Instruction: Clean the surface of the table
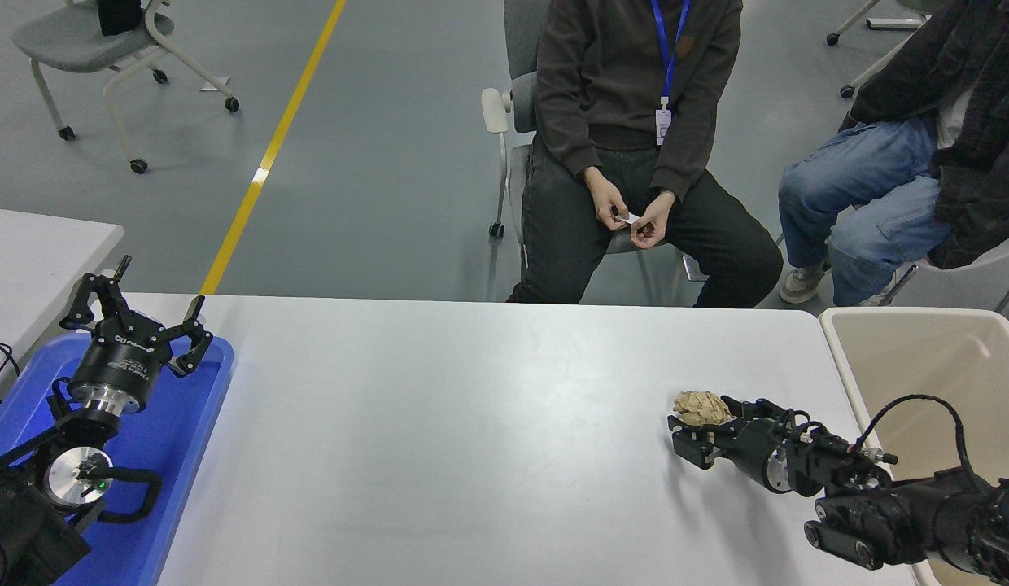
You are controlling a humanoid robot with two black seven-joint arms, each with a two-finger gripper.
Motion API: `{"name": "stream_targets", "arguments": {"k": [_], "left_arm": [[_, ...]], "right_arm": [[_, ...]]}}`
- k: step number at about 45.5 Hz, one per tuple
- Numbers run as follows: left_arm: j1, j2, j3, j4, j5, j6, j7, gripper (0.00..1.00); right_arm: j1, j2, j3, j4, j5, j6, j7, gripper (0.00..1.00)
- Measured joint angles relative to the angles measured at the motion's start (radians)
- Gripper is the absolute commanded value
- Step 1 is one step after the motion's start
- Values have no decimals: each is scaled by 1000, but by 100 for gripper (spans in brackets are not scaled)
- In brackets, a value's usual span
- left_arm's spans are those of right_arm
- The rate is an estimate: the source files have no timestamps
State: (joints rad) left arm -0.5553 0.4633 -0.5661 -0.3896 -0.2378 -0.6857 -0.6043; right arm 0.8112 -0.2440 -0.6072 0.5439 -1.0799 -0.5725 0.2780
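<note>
The right gripper (693, 430) lies low over the smooth, matte grey-white counter (472, 423), its black fingers (685, 440) clamped on a crumpled brown paper ball (701, 407), wrinkled and roughly round, which shows at the far side of the fingers. Just right of the arm stands a beige plastic bin (911, 358) with rounded corners. The left gripper (138, 313) hangs over a glossy blue tray (179, 423) at the counter's left end, its fingers spread apart. Beyond the far edge, a seated person (626, 106) holds a small white slip.
</note>
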Motion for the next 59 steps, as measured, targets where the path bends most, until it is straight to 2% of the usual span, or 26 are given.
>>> {"name": "stream_targets", "arguments": {"k": [2,7,17,28,40,49,59], "left_arm": [[0,0,0,0,0,0,0,100],[0,0,0,0,0,0,0,100],[0,0,0,0,0,0,0,100],[0,0,0,0,0,0,0,100],[0,0,0,0,0,0,0,100],[0,0,0,0,0,0,0,100],[0,0,0,0,0,0,0,100]], "right_arm": [[-1,0,0,-2,0,-1,0,33],[-2,0,2,-3,1,-1,1,0],[-3,0,9,1,24,6,3,0],[29,-24,15,65,101,20,54,0],[155,-153,54,325,241,58,76,0],[237,-288,108,544,287,72,76,0],[281,-416,150,700,305,80,77,0]]}}
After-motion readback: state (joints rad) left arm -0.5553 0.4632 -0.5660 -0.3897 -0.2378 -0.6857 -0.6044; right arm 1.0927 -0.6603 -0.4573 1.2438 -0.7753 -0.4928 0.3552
